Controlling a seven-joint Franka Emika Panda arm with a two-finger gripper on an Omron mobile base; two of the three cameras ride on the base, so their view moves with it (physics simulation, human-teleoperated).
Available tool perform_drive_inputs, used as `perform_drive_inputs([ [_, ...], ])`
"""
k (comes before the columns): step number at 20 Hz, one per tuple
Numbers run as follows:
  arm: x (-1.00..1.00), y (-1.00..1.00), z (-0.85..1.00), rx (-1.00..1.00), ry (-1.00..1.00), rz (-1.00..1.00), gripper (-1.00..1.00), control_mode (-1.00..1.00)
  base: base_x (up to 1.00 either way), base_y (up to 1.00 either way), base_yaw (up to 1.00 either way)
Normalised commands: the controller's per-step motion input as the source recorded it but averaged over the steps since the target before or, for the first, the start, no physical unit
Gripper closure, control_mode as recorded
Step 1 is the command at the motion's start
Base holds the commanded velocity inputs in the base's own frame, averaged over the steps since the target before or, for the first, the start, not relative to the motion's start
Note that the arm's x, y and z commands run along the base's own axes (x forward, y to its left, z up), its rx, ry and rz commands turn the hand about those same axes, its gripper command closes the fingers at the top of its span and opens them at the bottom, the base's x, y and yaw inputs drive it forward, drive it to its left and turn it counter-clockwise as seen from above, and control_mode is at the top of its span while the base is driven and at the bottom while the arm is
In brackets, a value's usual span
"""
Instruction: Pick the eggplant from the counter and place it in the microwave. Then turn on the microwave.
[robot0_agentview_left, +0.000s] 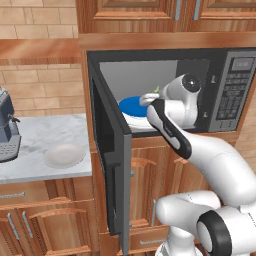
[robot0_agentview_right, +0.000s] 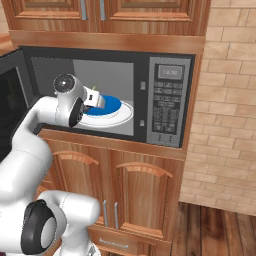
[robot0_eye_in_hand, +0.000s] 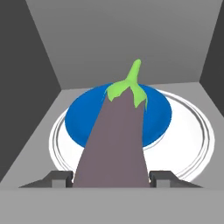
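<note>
Inside the large grey built-in microwave (robot0_agentview_right: 150, 95), door swung wide: small dark purple-grey eggplant (robot0_eye_in_hand: 114, 144) with green stem, clenched between the jaws of the white arm's two-finger gripper (robot0_eye_in_hand: 113, 178), hovering just above the blue plate (robot0_eye_in_hand: 153, 118) on the white glass turntable (robot0_eye_in_hand: 192, 135). Already lifted off the marbled white-grey counter (robot0_agentview_left: 35, 135). Still to come, by the look of it: release onto the plate, withdrawal, door shut, button panel (robot0_agentview_right: 167, 107) pressed.

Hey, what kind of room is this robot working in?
A home kitchen, rendered rather than real. A built-in microwave sits among wooden cabinets, a marbled counter carries a coffee machine, and the gripper holds an eggplant inside the open microwave.
</note>
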Motion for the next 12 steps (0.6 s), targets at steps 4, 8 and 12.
perform_drive_inputs([
  [4, 0.19, 0.05, -0.16, 0.00, -0.04, 0.01, 1.00, -1.00, 0.00, 0.00, 0.00],
  [8, 0.21, 0.00, -0.08, 0.00, -0.04, 0.00, 1.00, -1.00, 0.00, 0.00, 0.00],
  [12, 0.20, 0.00, -0.01, 0.00, -0.04, 0.00, 1.00, -1.00, 0.00, 0.00, 0.00],
])
